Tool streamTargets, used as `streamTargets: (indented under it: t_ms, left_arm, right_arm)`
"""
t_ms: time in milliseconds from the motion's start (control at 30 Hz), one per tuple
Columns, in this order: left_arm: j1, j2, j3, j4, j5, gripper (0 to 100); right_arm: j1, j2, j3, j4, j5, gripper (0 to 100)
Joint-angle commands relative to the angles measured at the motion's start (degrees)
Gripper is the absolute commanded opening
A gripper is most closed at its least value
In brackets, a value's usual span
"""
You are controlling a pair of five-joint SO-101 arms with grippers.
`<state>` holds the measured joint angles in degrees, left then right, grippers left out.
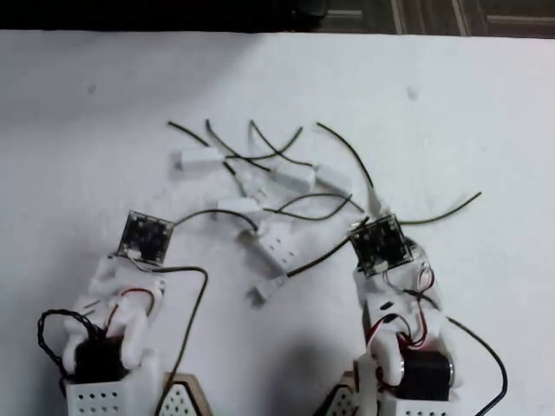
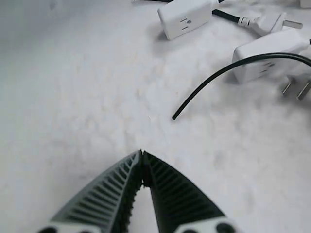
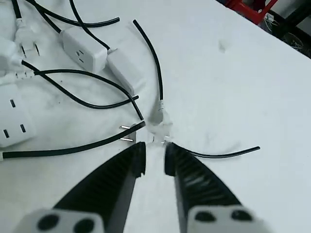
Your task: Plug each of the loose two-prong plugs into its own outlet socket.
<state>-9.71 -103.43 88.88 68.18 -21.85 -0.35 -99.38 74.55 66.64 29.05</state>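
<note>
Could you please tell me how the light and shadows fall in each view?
High view: table evenly lit, dimmer toward the near edge. Left wrist view: soft shadow beside the outlet, no glare. Right wrist view: faint shadows under the cords.

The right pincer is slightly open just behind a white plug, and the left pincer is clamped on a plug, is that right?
Not quite. The left pincer is shut, but on nothing: the left wrist view shows its tips meeting over bare table, with the plugs lying farther off. The right pincer is indeed slightly open just behind a white plug.
</note>
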Motion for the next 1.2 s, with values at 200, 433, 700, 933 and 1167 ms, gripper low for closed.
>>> streamTargets:
  t_ms: [200,433,700,933,1167]
  left_arm:
    - [-0.5,-0.4,1.8,-0.4,0.2,2]
    - [-0.5,-0.4,1.9,0.0,0.2,2]
    - [-0.5,-0.4,3.3,-0.4,0.2,2]
    - [-0.5,-0.4,3.4,-0.4,0.2,2]
    - [-0.5,-0.4,3.4,-0.4,0.2,2]
  right_arm:
    - [-3.2,32.3,-21.0,-1.5,-2.8,9.6]
    - [-2.7,55.1,-33.2,-1.5,-15.6,9.6]
    - [2.5,71.4,-44.7,-1.8,-27.5,10.2]
    - [2.9,82.5,-46.5,-5.1,-31.4,10.2]
    - [2.9,85.9,-49.0,-5.8,-51.9,10.2]
